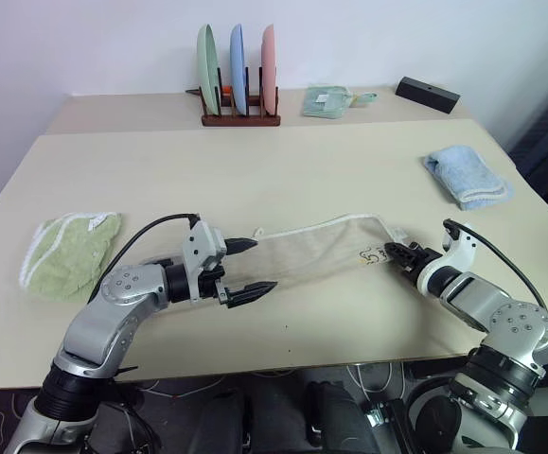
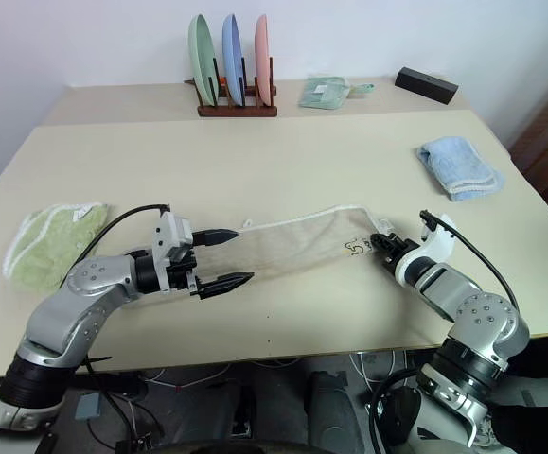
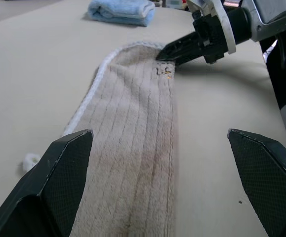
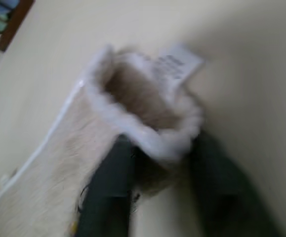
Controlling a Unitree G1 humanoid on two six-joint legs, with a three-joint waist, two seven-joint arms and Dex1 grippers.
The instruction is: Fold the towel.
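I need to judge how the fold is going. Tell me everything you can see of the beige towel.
The beige towel is ribbed terry cloth with white stitched edging, a small dark mark and a white label at one end. It lies flat on the table as a long narrow strip. The right gripper is shut on the end with the mark, bunching it. The open left gripper hovers over the middle of the strip.

Both arms are built of rounded silver-grey metal segments with darker grey joints. A black cable loops from each forearm to its wrist. The left gripper (image 1: 253, 268) has a white and grey housing with two black, tapered, pointed fingers (image 3: 59, 173) whose inner faces are finely textured. The right gripper (image 1: 394, 253) has a white wrist shell and black fingers.
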